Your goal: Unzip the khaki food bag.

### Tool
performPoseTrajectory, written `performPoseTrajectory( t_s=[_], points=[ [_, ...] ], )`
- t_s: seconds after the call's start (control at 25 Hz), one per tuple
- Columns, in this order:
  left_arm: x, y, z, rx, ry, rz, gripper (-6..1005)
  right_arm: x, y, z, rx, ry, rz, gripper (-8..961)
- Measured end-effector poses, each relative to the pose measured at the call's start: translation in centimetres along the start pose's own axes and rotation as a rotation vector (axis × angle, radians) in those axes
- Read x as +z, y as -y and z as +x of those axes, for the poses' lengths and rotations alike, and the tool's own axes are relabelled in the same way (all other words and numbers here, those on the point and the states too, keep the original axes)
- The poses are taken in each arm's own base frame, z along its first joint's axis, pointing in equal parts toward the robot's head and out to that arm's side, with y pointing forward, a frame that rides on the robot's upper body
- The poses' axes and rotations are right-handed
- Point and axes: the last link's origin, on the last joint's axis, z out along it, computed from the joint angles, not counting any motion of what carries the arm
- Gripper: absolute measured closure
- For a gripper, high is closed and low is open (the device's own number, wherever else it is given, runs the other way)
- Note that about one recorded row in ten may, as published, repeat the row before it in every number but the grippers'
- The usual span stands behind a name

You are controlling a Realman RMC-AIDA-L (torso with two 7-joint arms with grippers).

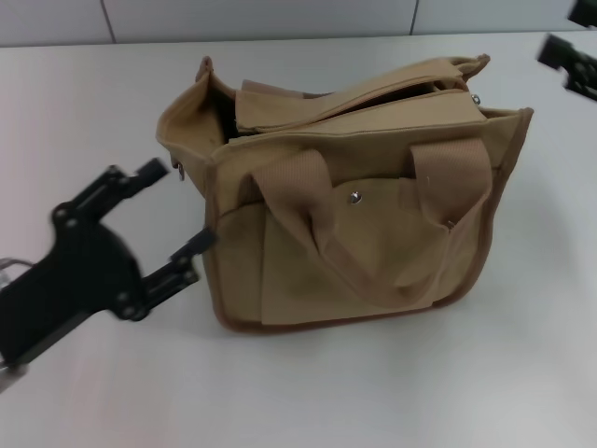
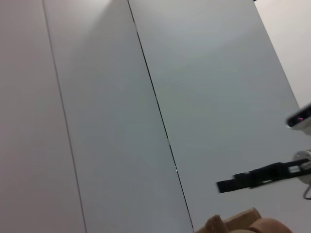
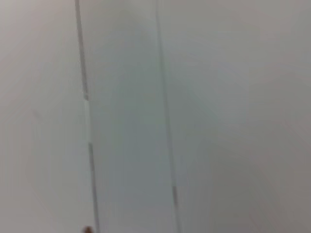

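While the khaki food bag (image 1: 359,201) stands mid-table, its top looks already parted, so unzipping seems nearly done. The left gripper (image 1: 177,207) gapes beside its end, holding nothing; the right gripper (image 1: 569,58) sits far off, state unclear. Next: confirm the zipper's end.

Items on the white table (image 1: 84,112): one khaki food bag (image 1: 373,252), boxy, with brown edge trim. It bears two webbing handles, one front pocket and one silver snap (image 1: 354,196); its zipper top gapes, and one small metal fitting (image 1: 179,171) hangs at its left end. Grippers in the head view: two, namely one left gripper (image 1: 182,210), fingers spread, beside the bag, and one right gripper (image 1: 569,42) at the far right corner, only partly visible.
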Motion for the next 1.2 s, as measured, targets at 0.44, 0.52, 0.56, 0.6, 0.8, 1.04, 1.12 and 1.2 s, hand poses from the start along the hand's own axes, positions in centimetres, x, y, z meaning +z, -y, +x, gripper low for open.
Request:
performPoseTrajectory(
  t_s=[0.44, 0.52, 0.56, 0.6, 0.8, 1.04, 1.12, 1.2],
  points=[
    [-1.9, 0.1, 0.7, -0.362, 0.161, -0.339, 151, -3.8, -7.3, 4.5, 0.102, -0.212, -0.538, 118],
    [-1.0, 0.0, -0.3, -0.410, 0.231, -0.373, 151, -3.3, -8.4, 5.9, 0.096, -0.277, -0.602, 118],
    [-0.1, -0.2, -1.2, -0.436, 0.287, -0.388, 151, -3.1, -8.9, 6.4, 0.089, -0.298, -0.619, 118],
    [0.1, -0.3, -1.4, -0.442, 0.303, -0.391, 151, -2.9, -9.1, 6.8, 0.082, -0.313, -0.621, 118],
    [0.9, -0.6, -2.0, -0.427, 0.339, -0.414, 151, -2.4, -8.9, 7.3, 0.089, -0.315, -0.591, 119],
    [0.7, -0.8, -2.0, -0.418, 0.334, -0.406, 151, -2.5, -8.6, 7.2, 0.071, -0.309, -0.575, 119],
    [0.7, -0.8, -1.9, -0.417, 0.332, -0.404, 151, -2.4, -8.5, 7.2, 0.067, -0.311, -0.571, 119],
    [0.6, -0.8, -1.9, -0.415, 0.331, -0.401, 151, -2.4, -8.5, 7.2, 0.063, -0.312, -0.568, 119]
  ],
)
